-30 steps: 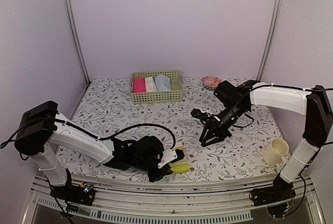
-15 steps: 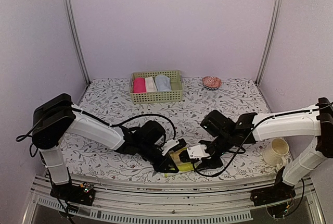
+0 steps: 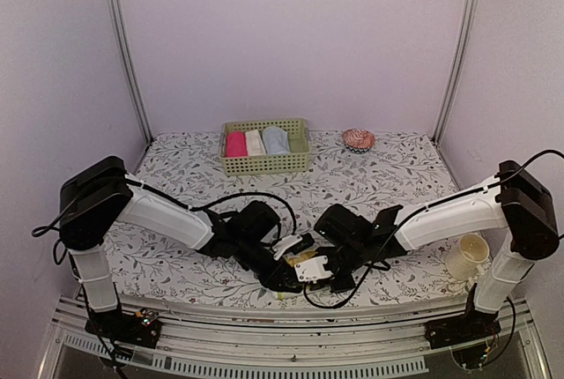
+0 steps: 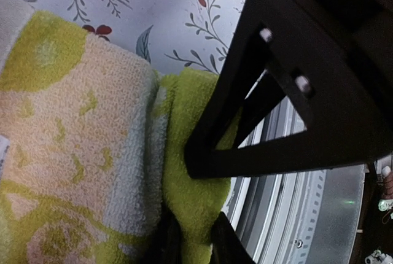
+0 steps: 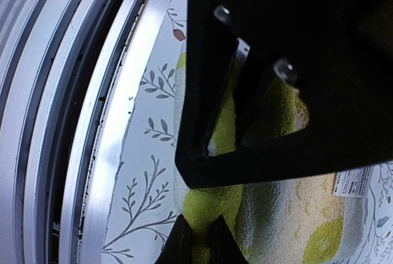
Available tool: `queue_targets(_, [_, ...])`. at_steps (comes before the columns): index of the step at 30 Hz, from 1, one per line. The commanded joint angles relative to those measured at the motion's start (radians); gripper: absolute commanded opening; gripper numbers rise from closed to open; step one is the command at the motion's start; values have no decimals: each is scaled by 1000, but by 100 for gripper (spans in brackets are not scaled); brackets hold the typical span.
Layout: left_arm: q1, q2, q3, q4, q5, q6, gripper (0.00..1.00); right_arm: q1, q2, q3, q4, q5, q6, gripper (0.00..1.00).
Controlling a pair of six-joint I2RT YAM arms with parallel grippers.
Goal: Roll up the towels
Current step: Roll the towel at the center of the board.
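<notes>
Top external view: my right arm has swung in from the middle, so both claws now meet on the yellow-green towel (image 3: pixel 305 259) at 6 o'clock, by the near edge of the table (image 3: pixel 397 176). The left claw (image 4: pixel 193 242) pinches the towel's green fold. The right claw (image 5: pixel 198 239) has its fingers pressed almost together on the same edge from the 3 o'clock side. I read that as a two-handed hold, ready for rolling.

Count: four towels, among them this one and a blue towel (image 3: pixel 276 140) already rolled in the basket (image 3: pixel 264 166) at 12 o'clock. Beside it lie one pink roll (image 3: pixel 235 144) and one cream roll (image 3: pixel 255 142). One cup (image 3: pixel 465 256) stands at 4 o'clock.
</notes>
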Motion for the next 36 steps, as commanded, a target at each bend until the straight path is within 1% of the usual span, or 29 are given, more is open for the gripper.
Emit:
queue_targets(1, [25, -32, -29, -76, -52, 4, 28, -10, 45, 29, -66, -56, 12, 8])
queue_targets(3, [25, -97, -59, -64, -99, 16, 39, -38, 57, 56, -122, -142, 19, 6])
queue_targets(6, [25, -230, -135, -21, -192, 20, 45, -106, 101, 128, -236, -313, 27, 5])
queue_targets(8, [23, -316, -192, 3, -259, 16, 47, -141, 145, 178, -316, -399, 29, 5])
queue_targets(12, [-12, -482, -315, 43, -412, 22, 49, -191, 255, 274, -469, -508, 14, 4])
queue_targets(14, [-65, -540, -359, 55, -503, 47, 49, -217, 311, 347, -529, -560, 4, 4])
queue_targets(17, [-179, -587, -391, 68, -645, 118, 49, -247, 406, 443, -639, -611, -6, 4])
queue_targets(20, [-259, -567, -362, 55, -731, 196, 49, -271, 500, 530, -719, -629, -17, 5])
queue_targets(24, [-309, -471, -272, 5, -781, 292, 50, -282, 581, 592, -760, -605, 4, 5])
queue_targets(28, [-326, -347, -181, -22, -826, 391, 51, -285, 607, 598, -759, -593, 17, 5])
queue_targets(32, [-328, -244, -120, -12, -870, 493, 52, -285, 614, 598, -759, -589, 24, 5])
queue_targets(36, [-309, -155, -77, 1, -886, 548, 53, -285, 615, 597, -760, -592, 24, 5])
